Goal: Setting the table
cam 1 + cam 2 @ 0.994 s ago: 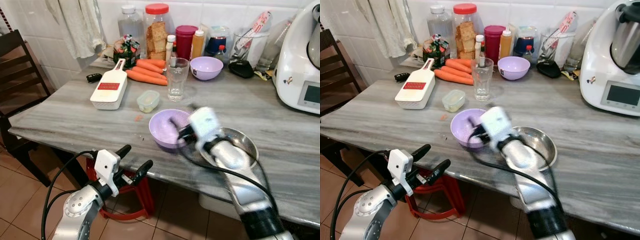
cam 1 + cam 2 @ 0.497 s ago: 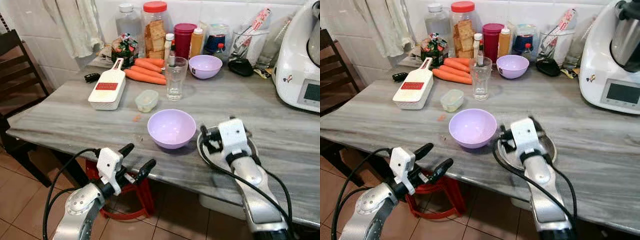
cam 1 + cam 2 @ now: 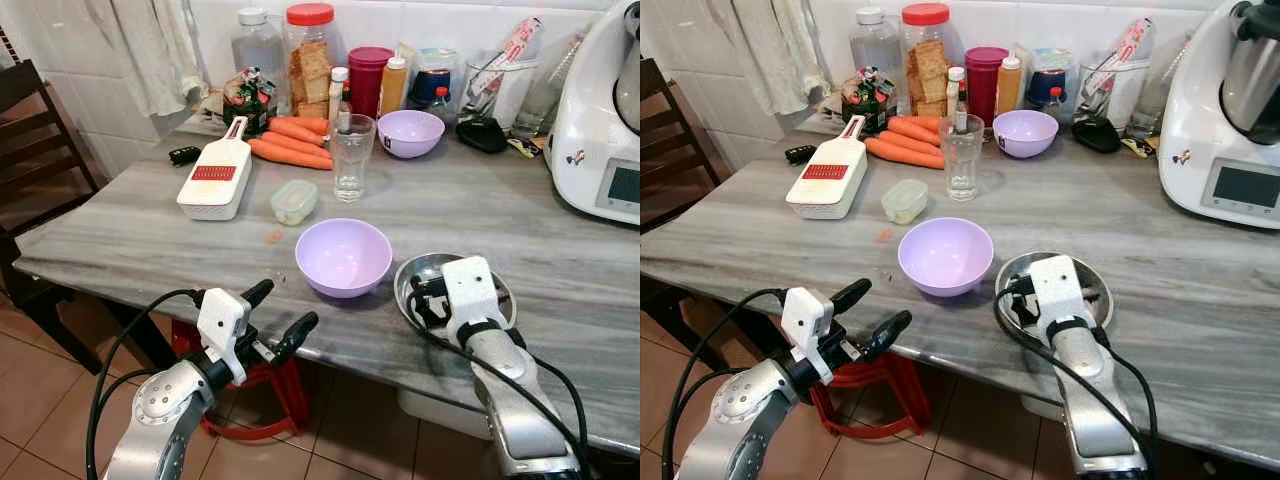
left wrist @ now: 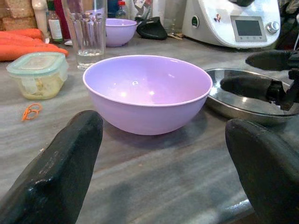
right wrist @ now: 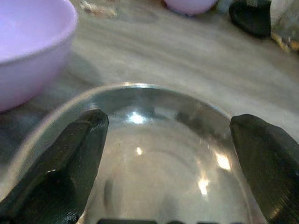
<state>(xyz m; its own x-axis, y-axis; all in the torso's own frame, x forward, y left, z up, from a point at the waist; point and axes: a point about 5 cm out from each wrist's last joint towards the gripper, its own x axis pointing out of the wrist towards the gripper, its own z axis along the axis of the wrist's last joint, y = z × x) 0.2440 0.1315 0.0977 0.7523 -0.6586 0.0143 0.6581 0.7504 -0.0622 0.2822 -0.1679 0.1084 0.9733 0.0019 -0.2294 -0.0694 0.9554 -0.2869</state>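
Spread black fingers (image 5: 70, 172) over steel bowl (image 5: 159, 140), purple bowl (image 5: 28, 46) beside

Lilac plastic bowl (image 3: 343, 256): upright, mouth up, nothing inside, glossy inner wall; stands near the front edge of the grey streaked worktop (image 3: 150, 225).

Steel bowl (image 3: 1092, 284): shallow, round, mirror-bright, upright; just right of the lilac bowl, rims close, though contact cannot be made out; its near side is hidden.

Second lilac bowl (image 3: 413, 133): same colour, seemingly smaller, upright at the back of the worktop, well apart from the first.

Clear drinking glass (image 3: 353, 157): faceted, upright, possibly a little water at the bottom; between the two lilac bowls, left of the far one.
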